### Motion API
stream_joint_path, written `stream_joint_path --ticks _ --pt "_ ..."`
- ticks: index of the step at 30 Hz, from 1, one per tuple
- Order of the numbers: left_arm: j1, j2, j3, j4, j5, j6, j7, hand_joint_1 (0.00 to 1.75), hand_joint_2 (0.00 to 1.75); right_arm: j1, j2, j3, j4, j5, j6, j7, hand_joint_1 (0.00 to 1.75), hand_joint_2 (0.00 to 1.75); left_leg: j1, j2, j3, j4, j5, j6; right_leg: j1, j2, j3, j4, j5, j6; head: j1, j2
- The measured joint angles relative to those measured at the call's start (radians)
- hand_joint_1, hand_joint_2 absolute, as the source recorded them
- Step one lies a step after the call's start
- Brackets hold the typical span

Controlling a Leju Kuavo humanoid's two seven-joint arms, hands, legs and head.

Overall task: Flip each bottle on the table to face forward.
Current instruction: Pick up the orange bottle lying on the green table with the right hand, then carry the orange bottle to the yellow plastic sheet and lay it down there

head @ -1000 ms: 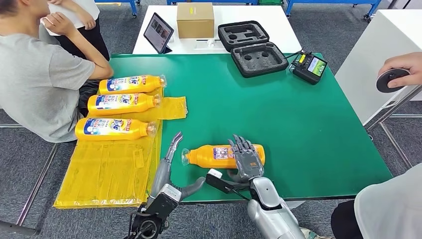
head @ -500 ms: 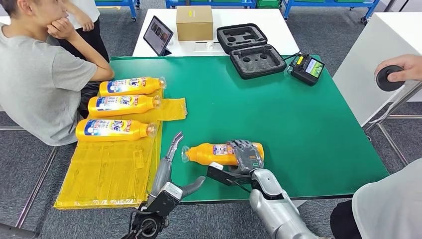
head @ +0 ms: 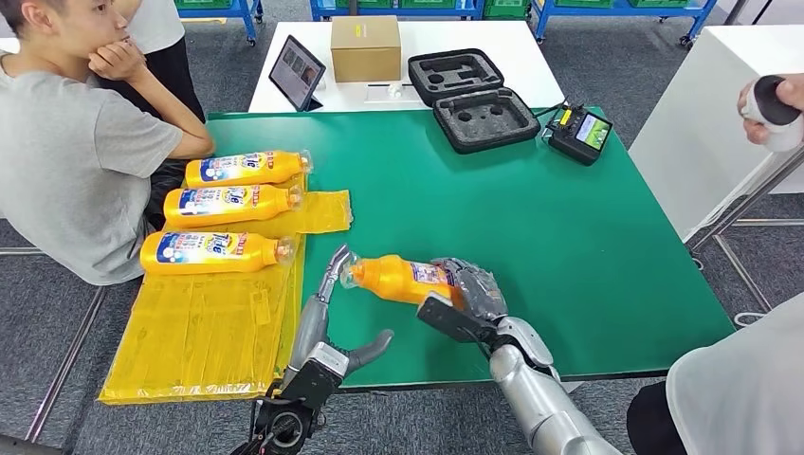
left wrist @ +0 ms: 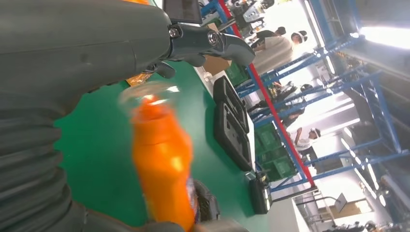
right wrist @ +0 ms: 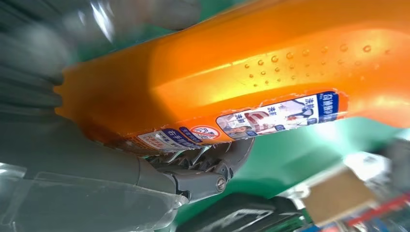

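I see an orange bottle near the front edge of the green desk. My right hand holds it by its fat end, with the fingers wrapped around it. The bottle is tilted, and its clear cap end points to the left. Its small back label faces up. I cannot tell how full it is.

My left hand is just beside the cap. Its fingers are spread apart and hold nothing. One long finger reaches up close to the cap.

Three more bottles lie side by side on a yellow sheet at the left. Their big blue labels face up.

An open black case with grey foam sits at the far side.
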Motion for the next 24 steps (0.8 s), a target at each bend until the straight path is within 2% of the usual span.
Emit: stream_joint_path --ticks 2,6,12,16,20,24 --pt "0.004 0.0 0.0 -0.013 0.015 0.013 0.0 0.0 1.75 0.013 0.006 -0.023 -0.008 -0.094 0.035 -0.065 1.75 1.75 0.001 -0.001 -0.001 0.0 0.001 0.0 0.0 0.0 0.004 0.0 0.0 0.0 0.0 0.0" --pt "0.017 0.0 0.001 -0.036 0.04 0.035 0.0 0.0 1.75 0.041 0.018 -0.056 -0.029 -0.191 0.071 -0.123 1.75 1.75 0.002 -0.001 -0.004 0.0 0.001 0.0 0.002 0.0 0.003 0.001 0.0 0.0 0.0 0.0" --pt "0.04 -0.013 0.005 -0.085 0.097 0.097 0.0 0.0 1.75 0.112 0.035 -0.07 -0.111 -0.355 0.066 -0.163 1.75 1.75 0.002 -0.005 -0.013 0.0 0.001 0.0 0.003 -0.002 -0.005 0.001 -0.001 -0.001 0.0 0.0" --pt "0.052 -0.031 0.008 -0.086 0.13 0.103 0.0 0.0 1.75 0.167 0.048 -0.065 -0.19 -0.422 0.045 -0.163 1.75 1.75 0.002 -0.006 -0.018 0.0 0.002 0.0 0.002 -0.003 -0.009 0.001 -0.001 0.0 0.0 0.0" --pt "0.057 -0.057 0.023 -0.082 0.171 0.083 0.0 0.0 1.75 0.221 0.054 -0.035 -0.269 -0.475 0.024 -0.163 1.75 1.75 0.001 -0.008 -0.024 0.001 0.003 0.001 0.002 -0.005 -0.013 0.001 0.0 0.0 0.0 0.0" --pt "0.051 -0.076 0.035 -0.043 0.226 0.005 0.0 0.0 1.75 0.254 0.055 0.003 -0.316 -0.515 0.002 -0.162 1.75 1.75 0.001 -0.009 -0.027 0.001 0.003 0.001 0.002 -0.005 -0.017 0.001 -0.001 0.0 0.0 0.0"
